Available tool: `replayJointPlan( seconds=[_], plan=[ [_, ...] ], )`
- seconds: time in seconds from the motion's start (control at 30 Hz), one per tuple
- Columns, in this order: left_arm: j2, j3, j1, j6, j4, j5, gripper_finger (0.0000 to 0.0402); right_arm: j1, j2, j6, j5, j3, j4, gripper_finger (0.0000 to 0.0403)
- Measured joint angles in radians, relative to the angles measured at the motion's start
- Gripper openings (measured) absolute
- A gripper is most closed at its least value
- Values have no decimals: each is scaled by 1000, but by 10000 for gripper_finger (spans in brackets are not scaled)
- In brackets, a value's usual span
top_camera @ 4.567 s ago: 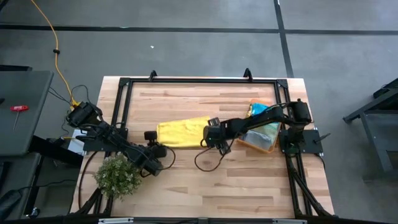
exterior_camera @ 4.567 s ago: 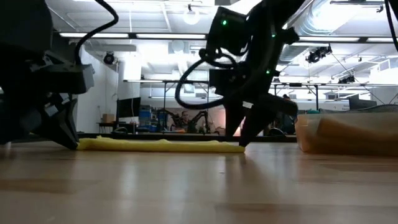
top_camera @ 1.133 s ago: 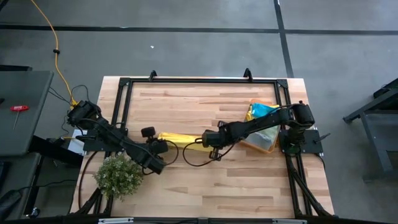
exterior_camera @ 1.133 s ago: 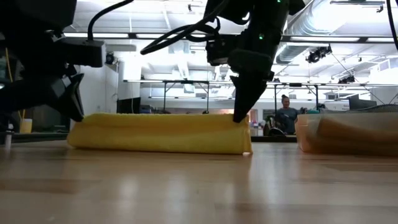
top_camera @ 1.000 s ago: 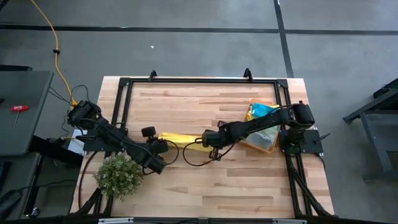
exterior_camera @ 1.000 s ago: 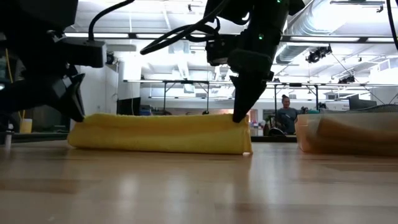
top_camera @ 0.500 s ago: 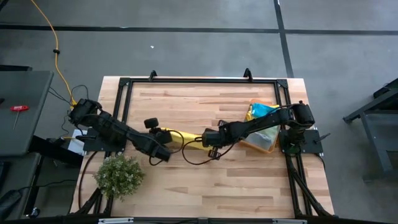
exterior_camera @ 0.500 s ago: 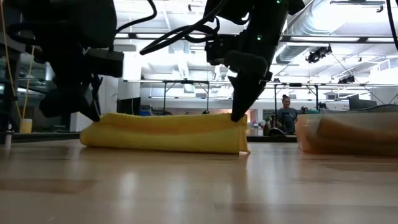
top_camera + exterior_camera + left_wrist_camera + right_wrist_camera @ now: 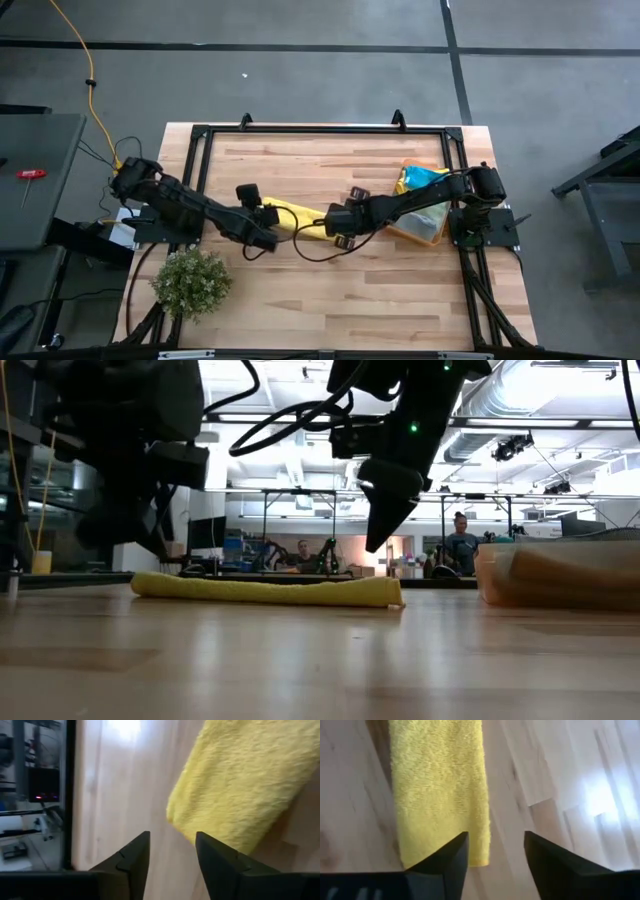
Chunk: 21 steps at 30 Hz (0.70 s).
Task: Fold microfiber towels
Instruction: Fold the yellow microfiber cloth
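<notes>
Yellow towel (image 9: 268, 591) is lying flat on the wooden table (image 9: 330, 290) near its middle, folded into a long narrow strip of fuzzy pile, and you are reading no label or writing on it. Your left gripper (image 9: 268, 226) and right gripper (image 9: 340, 222) are hovering at either end, fingers spread, holding nothing.

L gripper (image 9: 268, 228) fingers apart, raised | R gripper (image 9: 338, 222) fingers apart, raised | arms reach toward centre
</notes>
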Motion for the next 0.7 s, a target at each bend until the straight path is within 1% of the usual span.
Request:
replayJointPlan(
  seconds=[0.1, 0.17, 0.27, 0.3, 0.33, 0.37, 0.43, 0.5, 0.53, 0.57, 0.7],
  plan=[
    [-21, 0, 0, 6, -31, -37, 162, 0, 0, -56, 3, 0, -7, 206],
    [-49, 0, 0, 9, -30, -38, 166, 2, 0, -95, -19, 0, -23, 213],
    [-111, -13, 0, 87, 22, -31, 168, 14, 0, -107, -37, 0, -41, 215],
    [-137, -27, 1, 133, 66, -2, 168, 19, 0, -104, -37, 0, -47, 215],
    [-171, -49, 8, 187, 124, 51, 168, 24, 0, -101, -37, 0, -48, 215],
    [-205, -74, 18, 245, 191, 126, 168, 30, 0, -102, -37, 0, -50, 215],
    [-271, -131, 51, 338, 340, 324, 168, 42, 0, -106, -36, 0, -60, 215],
    [-330, -193, 99, 394, 461, 476, 168, 53, 0, -112, -29, -12, -58, 215],
    [-356, -219, 127, 400, 510, 512, 168, 59, -3, -112, -22, -31, -51, 215],
    [-378, -242, 157, 399, 544, 525, 168, 65, -10, -112, -17, -57, -51, 215],
    [-447, -306, 254, 400, 596, 527, 168, 81, -62, -70, -19, -169, -6, 215]
  ],
)
